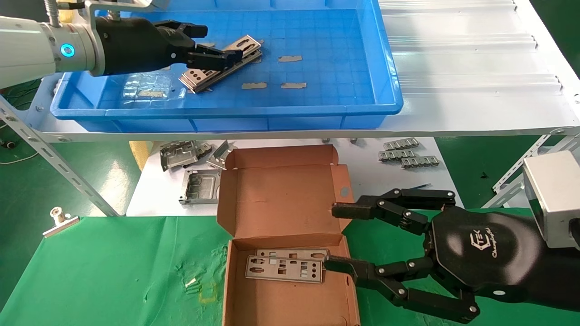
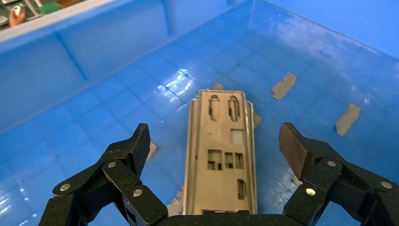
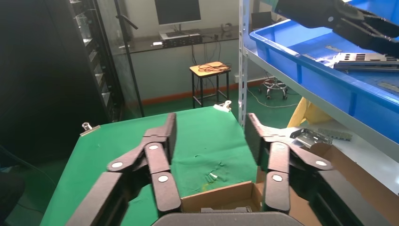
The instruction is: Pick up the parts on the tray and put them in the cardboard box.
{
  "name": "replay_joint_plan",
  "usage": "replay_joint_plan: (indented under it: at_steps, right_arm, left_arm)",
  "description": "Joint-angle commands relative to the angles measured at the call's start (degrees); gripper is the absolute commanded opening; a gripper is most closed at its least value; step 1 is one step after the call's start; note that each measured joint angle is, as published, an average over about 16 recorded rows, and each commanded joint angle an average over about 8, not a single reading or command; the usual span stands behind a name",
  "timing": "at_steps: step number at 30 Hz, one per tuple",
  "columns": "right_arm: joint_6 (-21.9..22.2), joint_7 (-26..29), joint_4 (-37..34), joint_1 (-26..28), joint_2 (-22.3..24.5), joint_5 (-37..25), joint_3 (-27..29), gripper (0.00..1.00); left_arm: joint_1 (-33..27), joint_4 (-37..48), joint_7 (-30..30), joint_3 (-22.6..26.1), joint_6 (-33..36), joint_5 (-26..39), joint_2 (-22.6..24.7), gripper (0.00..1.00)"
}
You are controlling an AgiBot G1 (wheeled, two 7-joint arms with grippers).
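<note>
Our left gripper [image 2: 216, 155] hangs spread wide inside the tray [image 1: 380, 68], one finger [image 2: 134, 146] on each side of the stack of parts [image 2: 221, 160], and neither pad touches metal in the left wrist view. The stack lies flat on the blue grid floor, running lengthwise out from the palm, so the fingers sit across its narrow width. In the head view the same gripper [image 1: 213, 47] is over the near end of that stack [image 1: 222, 63], which lies aslant in the left half of the tray with tape strips [image 1: 290, 58] dotted around it.

Our right gripper [image 1: 337, 237] is also spread, holding nothing, at the right edge of the box [image 1: 281, 199] on the green cloth [image 1: 113, 271]. Two parts [image 1: 284, 267] already lie flat in the box, overlapping, and the lower right finger tip is just beside the top one. The box lid stands open toward the shelf.

We judge the step in hand to be the grasp of the next part from the tray, with the task partly done. The next move calls for lowering the left fingers until they bracket the long edges, then closing on the top plate only. The plates are thin and stacked close, so we may pinch more than one, or slip off the edge.

Beyond the box, folded brackets [image 1: 195, 185] lie on the white surface under the shelf.
</note>
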Motion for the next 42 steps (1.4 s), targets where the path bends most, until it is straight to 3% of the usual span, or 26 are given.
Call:
replay_joint_plan:
  at_steps: [1,42]
  right_arm:
    - [0.0,0.0,0.0,0.0,0.0,0.0,0.0,1.0]
    - [0.0,0.0,0.0,0.0,0.0,0.0,0.0,1.0]
  left_arm:
    - [0.0,0.2,0.3,0.1,0.4,0.1,0.1,0.0]
    - [-1.2,1.1,1.7,0.1,-0.4,0.1,0.6,0.0]
